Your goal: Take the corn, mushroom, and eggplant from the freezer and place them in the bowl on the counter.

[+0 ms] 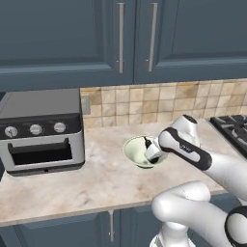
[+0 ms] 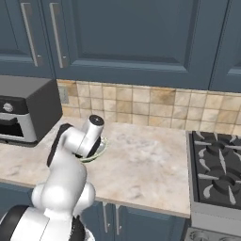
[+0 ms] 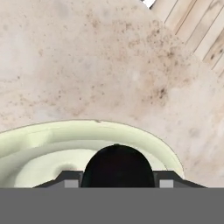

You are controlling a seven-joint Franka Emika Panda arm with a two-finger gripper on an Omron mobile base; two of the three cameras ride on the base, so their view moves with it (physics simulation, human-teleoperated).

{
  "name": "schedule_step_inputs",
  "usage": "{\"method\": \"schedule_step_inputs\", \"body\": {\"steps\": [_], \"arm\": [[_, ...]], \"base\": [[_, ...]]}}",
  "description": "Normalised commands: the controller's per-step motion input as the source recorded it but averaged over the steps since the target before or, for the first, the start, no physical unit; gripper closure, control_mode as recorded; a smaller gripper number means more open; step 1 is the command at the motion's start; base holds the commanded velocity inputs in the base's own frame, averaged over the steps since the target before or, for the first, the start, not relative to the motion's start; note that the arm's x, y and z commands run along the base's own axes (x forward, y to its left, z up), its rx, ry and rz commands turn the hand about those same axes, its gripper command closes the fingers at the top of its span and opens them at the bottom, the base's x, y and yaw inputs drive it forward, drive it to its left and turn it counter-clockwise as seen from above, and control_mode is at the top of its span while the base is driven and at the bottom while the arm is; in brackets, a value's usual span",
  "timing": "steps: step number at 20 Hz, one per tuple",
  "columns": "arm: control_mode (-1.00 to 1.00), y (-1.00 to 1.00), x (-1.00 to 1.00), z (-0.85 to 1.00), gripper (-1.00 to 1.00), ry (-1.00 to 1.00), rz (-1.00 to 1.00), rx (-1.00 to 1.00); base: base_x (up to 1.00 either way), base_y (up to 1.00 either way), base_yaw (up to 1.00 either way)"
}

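The gripper (image 3: pixel 117 178) is clamped on one dark eggplant (image 3: pixel 117 166) directly above the one bowl (image 3: pixel 87 133).

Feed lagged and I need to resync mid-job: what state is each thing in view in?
hand: shut on the eggplant, over the bowl
eggplant: held, above the bowl's inside
bowl: upright on the counter
toaster oven: door shut
upper cabinets: doors shut
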Motion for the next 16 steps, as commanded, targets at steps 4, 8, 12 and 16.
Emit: {"method": "schedule_step_inputs", "body": {"steps": [4,8,12,16], "arm": [[-1.0,0.0,0.23,-0.34,1.0,0.03,0.0,0.0],[-1.0,0.0,0.2,-0.18,-1.0,0.0,0.0,0.0],[-1.0,0.0,0.03,0.0,-1.0,0.0,0.0,0.0],[-1.0,0.0,-0.08,0.14,-1.0,-0.04,0.0,0.0]], "base": [[0.0,0.0,0.0],[0.0,0.0,0.0],[0.0,0.0,0.0],[0.0,0.0,0.0]]}}
